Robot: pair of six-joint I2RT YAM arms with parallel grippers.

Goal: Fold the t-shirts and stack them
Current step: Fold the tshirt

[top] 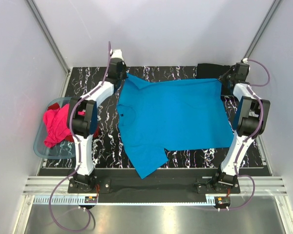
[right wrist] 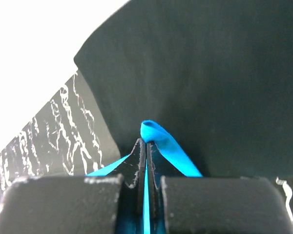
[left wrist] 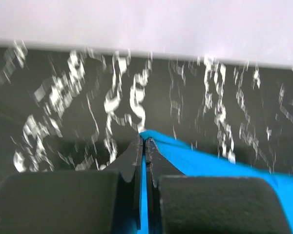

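Note:
A turquoise-blue t-shirt [top: 173,117] lies spread over the black marbled table [top: 107,141]. My left gripper [top: 124,75] is shut on its far left corner; the left wrist view shows blue cloth [left wrist: 205,161] pinched between the closed jaws [left wrist: 144,142]. My right gripper [top: 222,81] is shut on the far right corner; blue cloth [right wrist: 161,139] pokes out past its closed jaws [right wrist: 145,141]. A black t-shirt [top: 212,69] lies at the far right corner, filling the right wrist view [right wrist: 210,73]. Magenta-pink and red shirts [top: 56,126] lie bunched in a tub.
A translucent pale-blue plastic tub [top: 45,151] stands on the table at its left edge. White walls close in the back and sides. A metal rail [top: 146,187] runs along the near edge by the arm bases.

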